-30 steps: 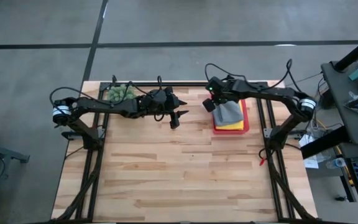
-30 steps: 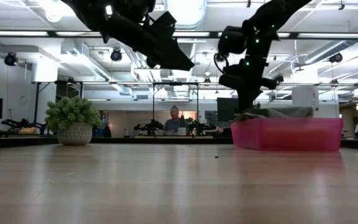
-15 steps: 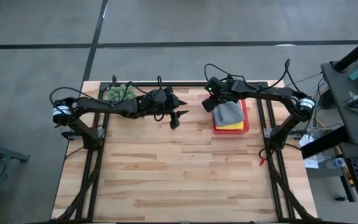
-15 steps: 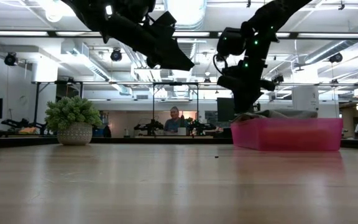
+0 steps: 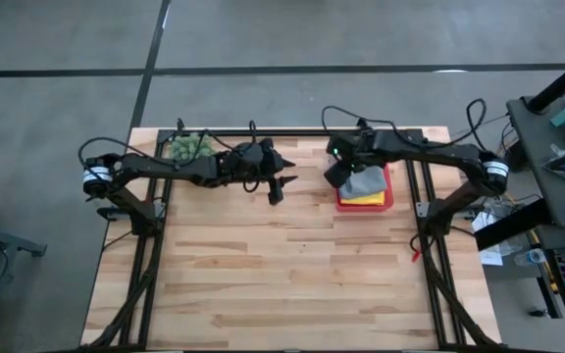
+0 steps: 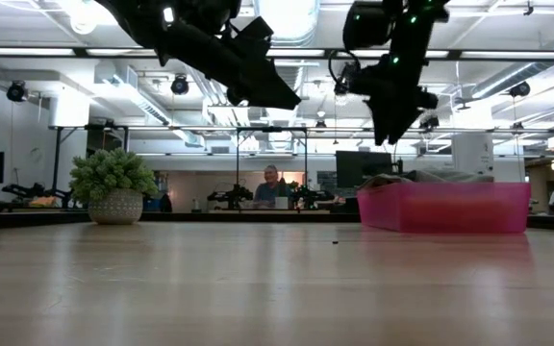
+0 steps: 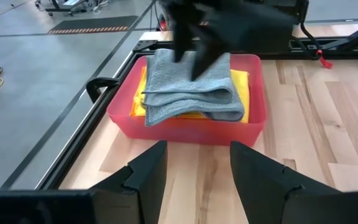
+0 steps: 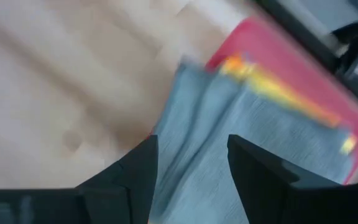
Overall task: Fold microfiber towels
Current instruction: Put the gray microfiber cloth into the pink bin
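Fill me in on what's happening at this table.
The right gripper hangs open above the pink tray, holding nothing. A folded grey towel lies on top of a yellow towel in that tray. The left gripper hovers open over the table's middle, waiting, also empty. A potted plant stands at the back.

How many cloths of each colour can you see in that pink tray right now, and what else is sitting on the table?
Grey towel, folded, on top: 1
Yellow towel, under the grey: 1
Pink tray: 1
Potted green plant: 1
Total: 4 things, 2 of them cloths; any others would be hidden underneath.
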